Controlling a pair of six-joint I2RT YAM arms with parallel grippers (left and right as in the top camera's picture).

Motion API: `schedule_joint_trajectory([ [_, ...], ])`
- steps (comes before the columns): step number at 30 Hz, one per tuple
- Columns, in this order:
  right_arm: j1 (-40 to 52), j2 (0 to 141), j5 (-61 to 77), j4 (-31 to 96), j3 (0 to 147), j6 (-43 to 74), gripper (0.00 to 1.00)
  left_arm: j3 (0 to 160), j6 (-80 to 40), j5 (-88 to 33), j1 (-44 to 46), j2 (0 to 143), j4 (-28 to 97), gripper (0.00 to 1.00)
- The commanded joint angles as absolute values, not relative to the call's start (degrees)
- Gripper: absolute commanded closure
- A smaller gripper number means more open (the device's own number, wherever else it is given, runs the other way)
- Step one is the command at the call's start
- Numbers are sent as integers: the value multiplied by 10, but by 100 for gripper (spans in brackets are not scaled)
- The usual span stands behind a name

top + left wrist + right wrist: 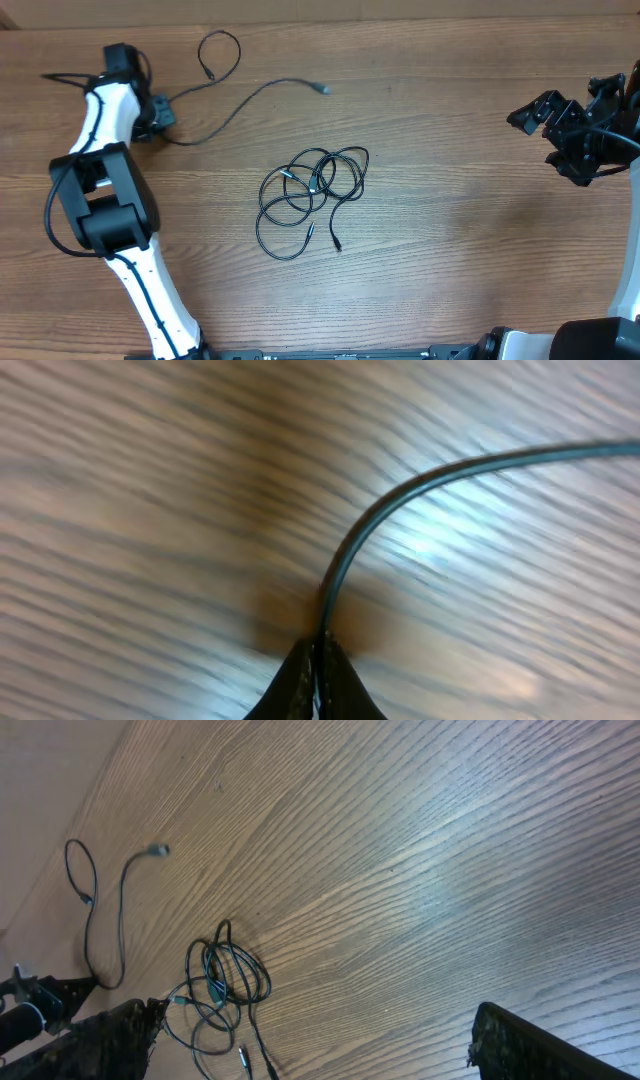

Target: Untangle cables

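Left wrist shows left fingers (pixel 296 688) clamped on a loose cable (pixel 400 490); right fingers (pixel 522 1045) stand apart.

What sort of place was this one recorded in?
Likely a robotics lab workbench: a wood-grain table, a left arm and a right arm reaching over it, and black cables laid out. Little beyond the table shows.

Wood-grain table (pixel 450 250) fills view; soft light glare on surface.

One loose cable (pixel 366 524), one tangled bundle (pixel 312 190)
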State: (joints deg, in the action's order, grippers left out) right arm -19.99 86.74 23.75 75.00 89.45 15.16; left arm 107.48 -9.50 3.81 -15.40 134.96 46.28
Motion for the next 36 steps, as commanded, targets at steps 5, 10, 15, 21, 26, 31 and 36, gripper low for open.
schedule_joint_trajectory([
  [5,-198,863,240,748,893,148,0,1247,53,57,-216,1388,478,96],
  [10,-198,863,240,748,893,148,0,1365,91,64,-229,1388,449,96],
  [15,-198,863,240,752,893,148,0,1407,90,64,-249,1388,407,96],
  [21,-198,863,241,748,893,150,0,1389,55,24,-270,1399,442,34],
  [26,-198,863,241,748,893,150,0,1369,22,-72,-269,1403,517,7],
  [31,-198,863,241,753,893,150,0,1307,13,-84,-250,1404,537,18],
  [36,-198,863,240,754,893,149,0,1227,13,-65,-243,1404,516,19],
])
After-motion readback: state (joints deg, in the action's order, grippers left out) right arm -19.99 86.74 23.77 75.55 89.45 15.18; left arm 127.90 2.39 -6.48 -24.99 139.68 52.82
